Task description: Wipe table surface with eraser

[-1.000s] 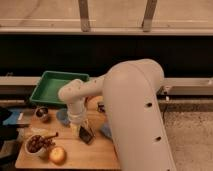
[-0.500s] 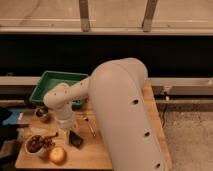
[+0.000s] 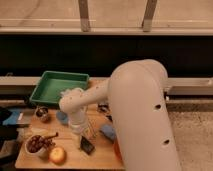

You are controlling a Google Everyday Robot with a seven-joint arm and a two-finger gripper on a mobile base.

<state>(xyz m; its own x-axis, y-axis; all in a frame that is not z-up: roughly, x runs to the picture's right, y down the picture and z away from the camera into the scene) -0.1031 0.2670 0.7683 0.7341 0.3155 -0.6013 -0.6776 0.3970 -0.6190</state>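
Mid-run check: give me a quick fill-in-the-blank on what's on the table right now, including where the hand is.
1. The tray at the table's back left is coloured ____.
2. The hand is low over the table surface, right at the black ____.
3. The round yellowish fruit lies near the table's ____ edge.
4. The white bowl holding dark pieces sits just ____ of that fruit.

Missing words: green; eraser; front; left

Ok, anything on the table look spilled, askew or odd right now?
Nothing looks spilled. The tool is low over the table surface, at the eraser, which lies at a slant. Green tray overhangs the table's far edge.
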